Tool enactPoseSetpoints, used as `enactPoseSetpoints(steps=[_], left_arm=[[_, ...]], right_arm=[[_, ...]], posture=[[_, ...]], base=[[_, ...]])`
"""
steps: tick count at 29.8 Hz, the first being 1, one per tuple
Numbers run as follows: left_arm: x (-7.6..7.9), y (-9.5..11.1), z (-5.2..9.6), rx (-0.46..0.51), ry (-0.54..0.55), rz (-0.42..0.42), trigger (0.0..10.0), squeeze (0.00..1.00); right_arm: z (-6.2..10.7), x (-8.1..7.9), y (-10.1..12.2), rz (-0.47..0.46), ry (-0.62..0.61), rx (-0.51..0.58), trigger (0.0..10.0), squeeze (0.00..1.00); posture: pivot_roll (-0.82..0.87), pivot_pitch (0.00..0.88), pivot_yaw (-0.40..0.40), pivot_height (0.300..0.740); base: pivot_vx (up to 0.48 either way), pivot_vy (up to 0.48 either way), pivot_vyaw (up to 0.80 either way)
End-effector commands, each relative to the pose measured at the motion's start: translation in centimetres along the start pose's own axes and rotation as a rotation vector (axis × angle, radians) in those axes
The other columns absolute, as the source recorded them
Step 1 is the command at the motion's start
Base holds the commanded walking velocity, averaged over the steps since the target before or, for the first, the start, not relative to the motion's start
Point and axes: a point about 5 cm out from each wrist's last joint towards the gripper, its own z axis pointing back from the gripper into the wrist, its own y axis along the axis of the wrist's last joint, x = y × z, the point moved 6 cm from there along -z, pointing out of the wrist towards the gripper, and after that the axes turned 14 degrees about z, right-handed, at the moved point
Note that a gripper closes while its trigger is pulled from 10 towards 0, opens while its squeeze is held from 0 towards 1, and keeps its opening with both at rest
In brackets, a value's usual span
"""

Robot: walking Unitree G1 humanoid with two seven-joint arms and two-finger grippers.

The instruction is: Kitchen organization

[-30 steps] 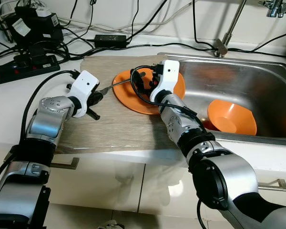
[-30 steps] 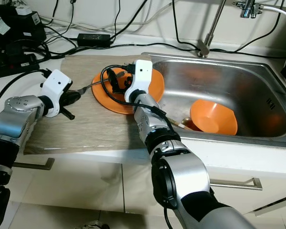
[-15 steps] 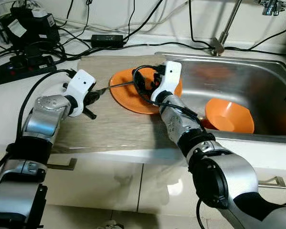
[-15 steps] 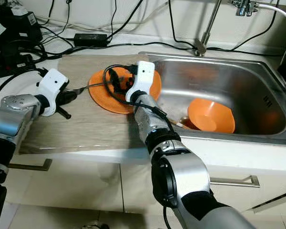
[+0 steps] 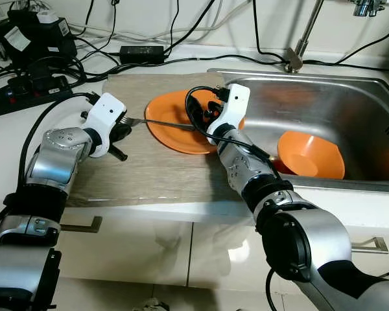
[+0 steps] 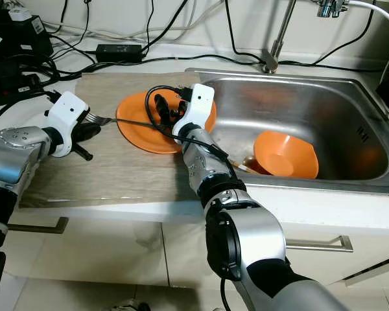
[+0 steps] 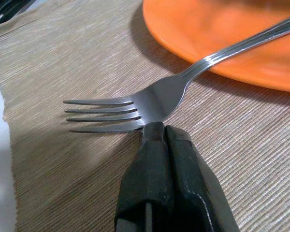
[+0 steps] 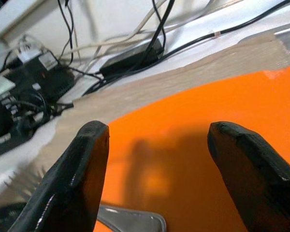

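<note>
Closed black fingers of the left gripper [image 7: 162,133] are pressed tip-first against the neck of a steel fork [image 7: 150,102], just behind the tines; whether the metal is actually pinched between the tips cannot be told. The fork is laid flat on a woven beige mat [image 5: 149,175], its tines beside the fingertips and its handle running away from them, up over the rim of an orange plate [image 5: 175,129]. The plate is set on the mat, right beside the sink [image 5: 350,110].

Above the far end of the fork handle the right gripper [image 8: 154,159] is held with its two fingers spread wide apart over the plate, nothing being gripped between them. The rounded handle end is seen just below the gap between the fingers.

Beyond the right gripper, inside the steel sink, an orange bowl [image 5: 311,155] is seen, well apart from the plate. A tap stem [image 5: 301,45] is mounted at the back rim of the sink. Behind the left gripper, past the mat's edge, a black power strip [image 5: 26,97] and tangled cables [image 5: 91,52] are spread on the white counter [image 5: 0,149].
</note>
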Motion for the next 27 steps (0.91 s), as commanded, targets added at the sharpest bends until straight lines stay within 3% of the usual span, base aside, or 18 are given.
enactPoseSetpoints(steps=[1, 5, 7, 9, 16, 22, 27], left_arm=[[-0.6, -3.2, -0.1, -0.114, 0.035, 0.021, 10.0, 0.0], [-1.8, -1.1, 0.3, -0.04, 0.094, 0.027, 10.0, 0.0], [-2.0, -0.8, 0.4, -0.026, 0.103, 0.029, 10.0, 0.0], [-2.9, 1.0, 0.7, 0.039, 0.156, 0.026, 10.0, 0.0], [-3.4, 4.0, 1.4, 0.122, 0.183, 0.008, 10.0, 0.0], [-2.6, 3.7, 1.0, 0.115, 0.161, 0.027, 10.0, 0.0], [-3.0, 3.6, 1.1, 0.112, 0.186, 0.036, 10.0, 0.0]], right_arm=[[-0.2, -1.0, 0.7, 0.081, 0.026, 0.033, 10.0, 0.0], [0.5, 1.1, 2.7, 0.272, 0.009, 0.141, 10.0, 0.0], [0.6, 1.4, 2.9, 0.281, 0.001, 0.151, 10.0, 0.0], [1.2, 2.5, 3.9, 0.35, -0.022, 0.209, 10.0, 0.0], [3.1, 3.0, 3.7, 0.41, -0.029, 0.285, 10.0, 0.0], [4.1, 3.7, 2.1, 0.406, -0.045, 0.253, 10.0, 0.0], [4.6, 3.8, 2.0, 0.412, -0.051, 0.248, 10.0, 0.0]], posture=[[0.11, 0.048, -0.019, 0.74], [0.1, 0.041, -0.025, 0.74], [0.1, 0.039, -0.025, 0.74], [0.09, 0.033, -0.029, 0.74], [0.07, 0.022, -0.036, 0.74], [0.06, 0.012, -0.038, 0.74], [0.06, 0.01, -0.042, 0.74]], base=[[0.0, 0.0, 0.0], [0.0, 0.0, 0.0], [0.0, 0.0, 0.0], [0.0, 0.0, 0.0], [0.0, 0.0, 0.0], [0.0, 0.0, 0.0], [0.0, 0.0, 0.0]])
